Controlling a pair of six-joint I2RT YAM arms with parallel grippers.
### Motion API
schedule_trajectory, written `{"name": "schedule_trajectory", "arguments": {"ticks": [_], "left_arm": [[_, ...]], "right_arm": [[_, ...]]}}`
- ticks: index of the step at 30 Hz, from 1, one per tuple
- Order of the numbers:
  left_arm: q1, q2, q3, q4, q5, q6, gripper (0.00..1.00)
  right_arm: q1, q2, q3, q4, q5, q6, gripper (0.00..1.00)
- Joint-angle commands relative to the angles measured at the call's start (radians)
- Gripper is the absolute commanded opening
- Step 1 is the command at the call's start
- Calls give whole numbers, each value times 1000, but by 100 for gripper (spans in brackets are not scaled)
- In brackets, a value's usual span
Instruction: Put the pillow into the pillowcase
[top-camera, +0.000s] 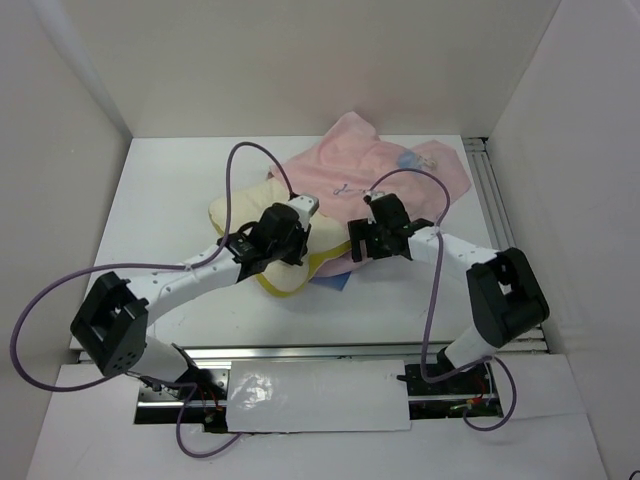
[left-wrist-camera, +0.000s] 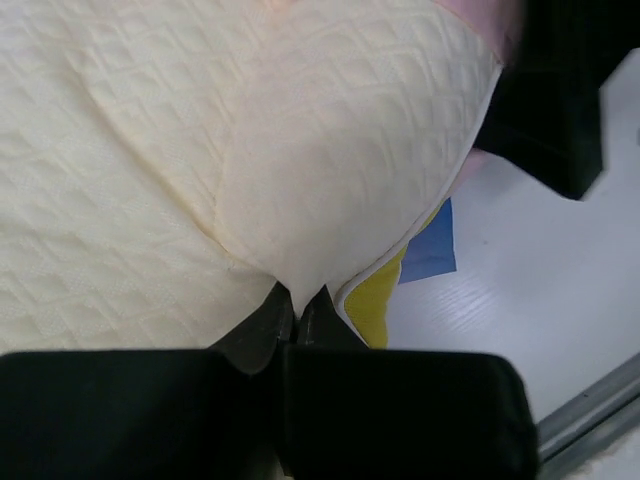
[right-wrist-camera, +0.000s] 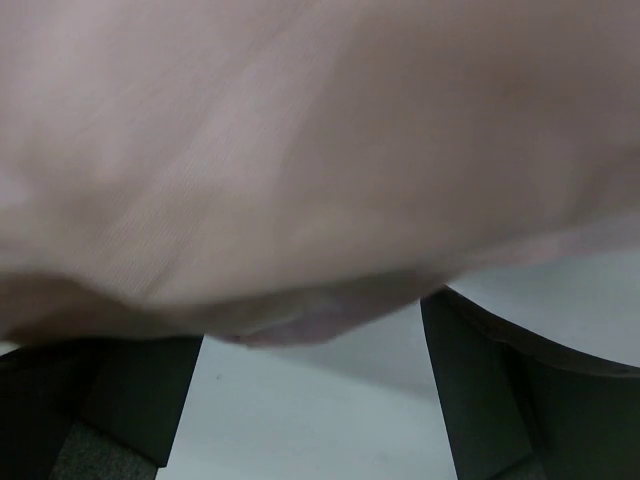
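The cream-yellow quilted pillow (top-camera: 240, 208) lies at mid-table, its right part against the pink pillowcase (top-camera: 385, 165). In the left wrist view the pillow (left-wrist-camera: 200, 150) fills the left and middle of the frame. My left gripper (left-wrist-camera: 300, 305) is shut, pinching a fold of its near edge beside the brighter yellow underside (left-wrist-camera: 375, 315). From above, the left gripper (top-camera: 285, 250) sits on the pillow's near right corner. My right gripper (top-camera: 362, 242) stands just right of it at the pillowcase's near edge. In the right wrist view its fingers (right-wrist-camera: 490, 400) are wide apart, open, with the pink pillowcase (right-wrist-camera: 300, 150) hanging over them.
A blue patch of the pillowcase's face (left-wrist-camera: 430, 245) peeks out under the pillow's corner (top-camera: 330, 283). White walls enclose the table on three sides. A metal rail (top-camera: 495, 200) runs along the right edge and another (top-camera: 330, 352) along the near edge.
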Motion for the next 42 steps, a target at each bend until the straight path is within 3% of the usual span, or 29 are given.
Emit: {"name": "schedule_trajectory", "arguments": {"ticks": [1,3,6,7,9,10,12,15,21,26,34,42], "left_arm": [[-7,-73,15,126,52,-30,0],[-7,-73,15,126,41,-40,0],[-7,-73,29,117,41,-41,0],[-7,-73,29,108,41,-50,0],[-7,-51,45,91,30,-59,0],[-7,-51,55,91,30,-73,0],[-7,-42,55,109,42,-102,0],[-7,-42,87,137,78,-128,0],[-7,-22,244,183,127,-197,0],[-7,-22,310,235,72,-266,0],[-7,42,308,259,-33,-392,0],[-21,53,177,353,26,-490,0]], "right_arm": [[6,37,44,126,41,-3,92],[6,65,59,166,77,-3,86],[17,74,93,166,101,8,48],[27,62,107,153,101,17,24],[46,4,116,116,101,5,5],[66,-18,127,96,90,5,0],[84,-79,142,33,46,-32,0],[110,-113,225,-67,-152,-72,0],[153,-102,469,-258,-644,-277,0],[153,-145,507,-275,-957,-389,0],[202,-243,517,-268,-1148,-426,0],[202,-179,541,-251,-1114,-371,0]]}}
